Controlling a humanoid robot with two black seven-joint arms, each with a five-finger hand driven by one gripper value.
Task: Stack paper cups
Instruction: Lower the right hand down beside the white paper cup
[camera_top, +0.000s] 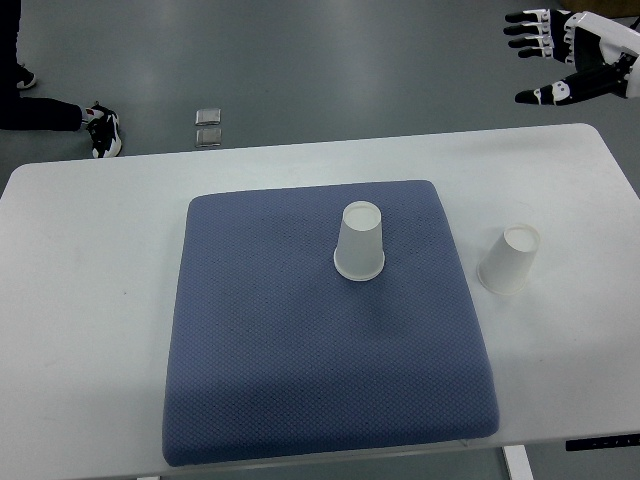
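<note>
One paper cup (359, 242) stands upside down on the blue mat (300, 370), toward the mat's far right part; nothing shows on it. A second cup (510, 259) sits on the bare white table (80, 300) near its right edge, apparently inverted too. The right hand (560, 55) hovers beyond the far right corner, fingers spread, empty.

The tabletop (90, 300) looks smooth, white and matt, like laminate. On it lies a blue cloth pad (320, 360) with a fine dotted, rough weave. Two white paper cups, one at frame centre (359, 242) and one to the right (509, 260), have a plain matt finish. At the upper right, the robot hand (560, 55) shows glossy white and black plastic shells. The floor (320, 60) is dull grey and smooth.
</note>
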